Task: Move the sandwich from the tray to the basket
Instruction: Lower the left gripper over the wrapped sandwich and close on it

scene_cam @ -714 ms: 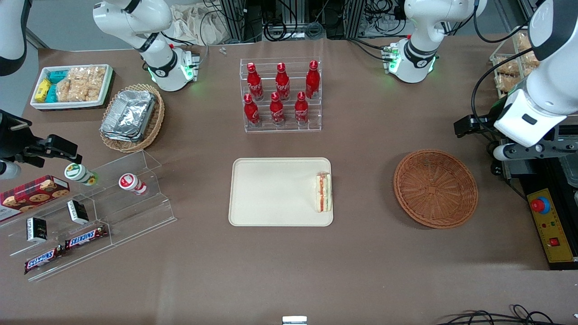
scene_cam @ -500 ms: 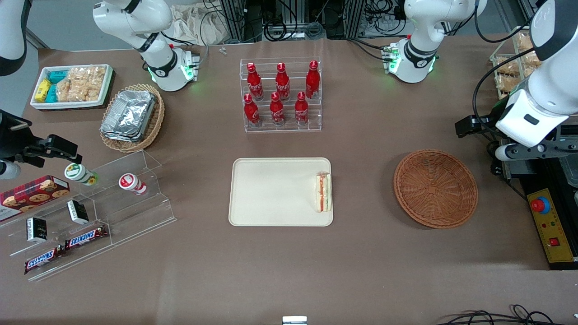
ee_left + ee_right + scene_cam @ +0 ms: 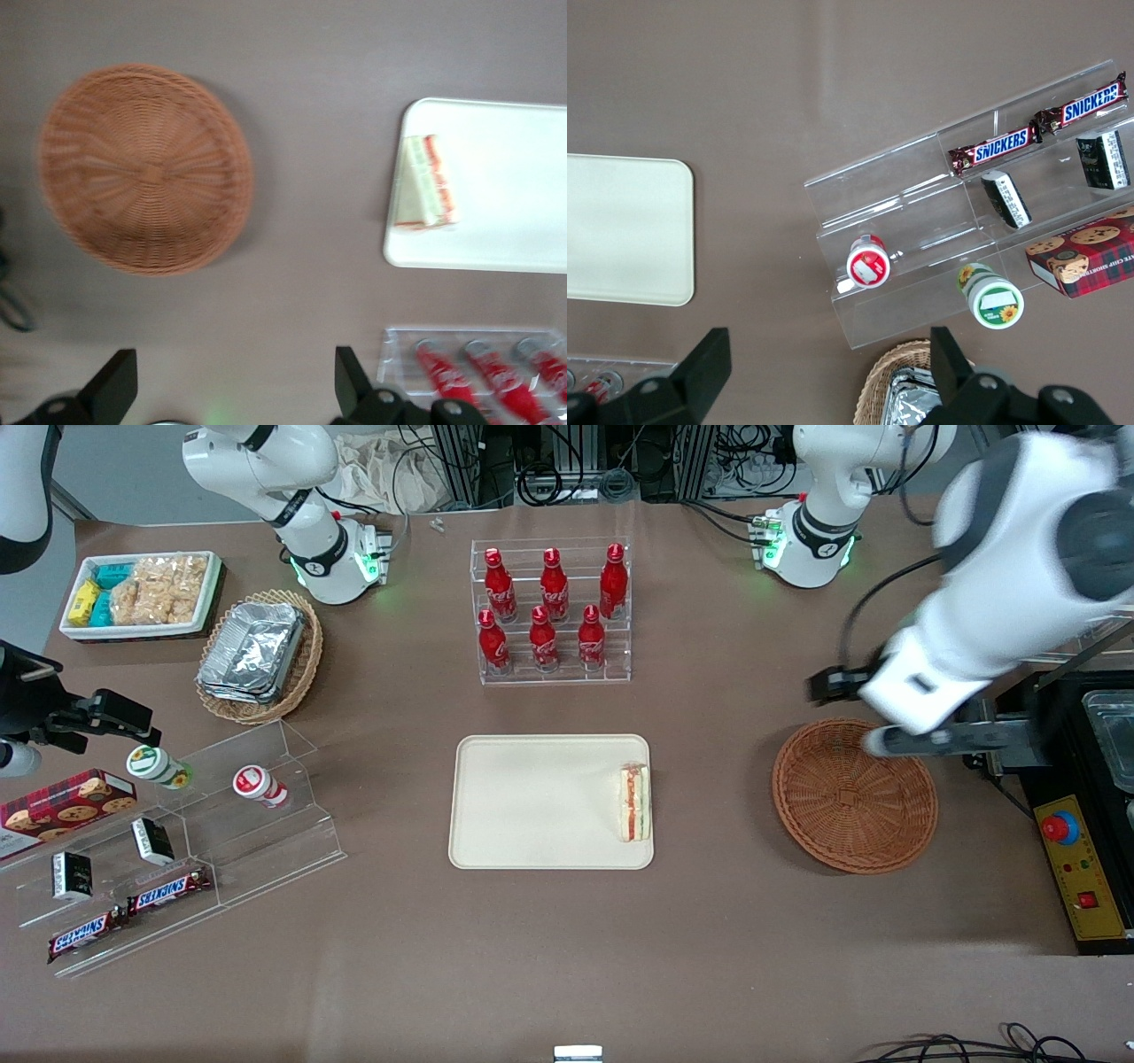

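Observation:
My gripper (image 3: 833,685) hangs above the table, by the edge of the wicker basket (image 3: 855,815) that is farther from the front camera; its fingertips are hidden there. In the left wrist view the gripper (image 3: 236,359) stands open, nothing between its fingers, and the round brown basket (image 3: 146,168) shows whole. The white tray (image 3: 532,802) lies beside the basket, toward the parked arm's end. One sandwich (image 3: 634,804), a wedge with white bread and red and green filling, rests on the tray near its basket-side edge. The left wrist view also shows the sandwich (image 3: 423,184) on the tray (image 3: 509,204).
A clear rack of red bottles (image 3: 556,669) stands farther from the front camera than the tray. Toward the parked arm's end are a clear stepped shelf (image 3: 257,850) and a foil-filled basket (image 3: 306,664). A black appliance with a yellow panel (image 3: 1083,868) stands at the working arm's end.
The working arm and my gripper have moved toward the parked arm's end, from beside the appliance to near the basket. The sandwich, tray and basket have not moved.

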Motion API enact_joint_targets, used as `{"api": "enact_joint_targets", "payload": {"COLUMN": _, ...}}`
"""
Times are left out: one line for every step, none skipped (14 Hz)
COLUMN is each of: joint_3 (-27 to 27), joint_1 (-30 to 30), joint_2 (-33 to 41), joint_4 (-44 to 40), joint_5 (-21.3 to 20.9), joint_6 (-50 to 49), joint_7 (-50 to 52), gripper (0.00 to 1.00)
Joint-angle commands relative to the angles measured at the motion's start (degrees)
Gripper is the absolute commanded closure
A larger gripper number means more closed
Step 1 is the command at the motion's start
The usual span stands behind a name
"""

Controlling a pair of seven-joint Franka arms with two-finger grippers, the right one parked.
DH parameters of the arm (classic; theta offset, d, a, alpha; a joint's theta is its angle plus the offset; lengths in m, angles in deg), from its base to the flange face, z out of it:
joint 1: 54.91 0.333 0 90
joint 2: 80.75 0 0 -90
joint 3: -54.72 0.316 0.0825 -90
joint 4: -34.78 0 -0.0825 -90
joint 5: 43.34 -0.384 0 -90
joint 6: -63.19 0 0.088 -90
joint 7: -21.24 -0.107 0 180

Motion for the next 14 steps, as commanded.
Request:
{"api": "enact_joint_targets", "payload": {"joint_3": -0.1, "joint_1": -6.7, "joint_2": -5.2, "joint_4": -0.6, "joint_5": 0.0, "joint_6": 7.5, "joint_7": 8.8, "gripper": 0.0}}
{"api": "enact_joint_targets", "payload": {"joint_3": 0.0, "joint_1": -8.8, "joint_2": -7.2, "joint_4": -0.4, "joint_5": -0.2, "joint_6": 10.3, "joint_7": 11.1, "gripper": 0.0}}
{"api": "enact_joint_targets", "payload": {"joint_3": 0.0, "joint_1": -10.9, "joint_2": -9.2, "joint_4": -0.3, "joint_5": -1.5, "joint_6": 13.0, "joint_7": 13.0, "gripper": 0.0}}
{"api": "enact_joint_targets", "payload": {"joint_3": 0.0, "joint_1": -12.7, "joint_2": -10.6, "joint_4": 0.5, "joint_5": -3.2, "joint_6": 15.6, "joint_7": 14.0, "gripper": 0.0}}
{"api": "enact_joint_targets", "payload": {"joint_3": 0.0, "joint_1": -13.9, "joint_2": -11.7, "joint_4": 1.6, "joint_5": -3.6, "joint_6": 18.5, "joint_7": 15.0, "gripper": 0.0}}
{"api": "enact_joint_targets", "payload": {"joint_3": 0.0, "joint_1": -15.4, "joint_2": -13.1, "joint_4": 2.9, "joint_5": -3.9, "joint_6": 21.4, "joint_7": 17.3, "gripper": 0.0}}
{"api": "enact_joint_targets", "payload": {"joint_3": 0.0, "joint_1": -16.6, "joint_2": -14.9, "joint_4": 4.3, "joint_5": -4.9, "joint_6": 24.8, "joint_7": 19.5, "gripper": 0.0}}
{"api": "enact_joint_targets", "payload": {"joint_3": 0.0, "joint_1": -17.0, "joint_2": -16.8, "joint_4": 5.4, "joint_5": -6.4, "joint_6": 27.9, "joint_7": 21.7, "gripper": 0.0}}
{"api": "enact_joint_targets", "payload": {"joint_3": 0.0, "joint_1": -17.6, "joint_2": -18.7, "joint_4": 6.5, "joint_5": -7.2, "joint_6": 30.6, "joint_7": 23.1, "gripper": 0.0}}
{"api": "enact_joint_targets", "payload": {"joint_3": 0.1, "joint_1": -17.9, "joint_2": -20.6, "joint_4": 6.8, "joint_5": -7.7, "joint_6": 33.1, "joint_7": 23.5, "gripper": 0.0}}
{"api": "enact_joint_targets", "payload": {"joint_3": 0.1, "joint_1": -17.9, "joint_2": -22.3, "joint_4": 6.9, "joint_5": -7.8, "joint_6": 34.7, "joint_7": 23.5, "gripper": 0.0}}
{"api": "enact_joint_targets", "payload": {"joint_3": 0.1, "joint_1": -17.9, "joint_2": -23.6, "joint_4": 6.9, "joint_5": -8.0, "joint_6": 36.5, "joint_7": 23.5, "gripper": 0.0}}
{"api": "enact_joint_targets", "payload": {"joint_3": 0.2, "joint_1": -18.0, "joint_2": -25.1, "joint_4": 6.9, "joint_5": -8.0, "joint_6": 38.2, "joint_7": 23.5, "gripper": 0.0}}
{"api": "enact_joint_targets", "payload": {"joint_3": 0.2, "joint_1": -18.2, "joint_2": -26.2, "joint_4": 6.9, "joint_5": -8.0, "joint_6": 39.0, "joint_7": 23.5, "gripper": 0.0}}
